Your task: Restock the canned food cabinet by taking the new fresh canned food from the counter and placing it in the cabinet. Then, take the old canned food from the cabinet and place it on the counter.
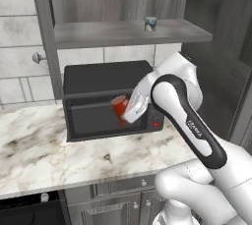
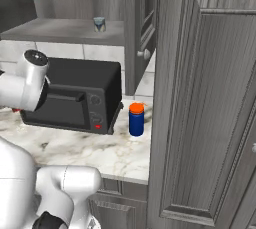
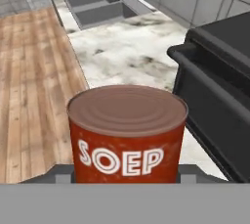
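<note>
My gripper (image 1: 124,112) is shut on the old canned food (image 1: 119,107), a red can, and holds it in the air in front of the dark oven's door, above the counter (image 1: 44,145). In the hand view the red can (image 3: 127,132) sits upright between the fingers, with white letters on its label, and the counter (image 3: 122,47) lies below it. The new fresh canned food (image 1: 150,23), a short silvery can, stands on the shelf board of the cabinet (image 1: 98,33), towards its right end. From the right base view, that silvery can (image 2: 99,24) is on the same shelf.
A dark boxy oven (image 1: 106,98) stands on the counter under the shelf. A blue bottle with an orange cap (image 2: 136,119) stands right of the oven. An open cabinet door (image 2: 210,98) hangs at the right. A sink (image 3: 97,5) is set in the counter further along.
</note>
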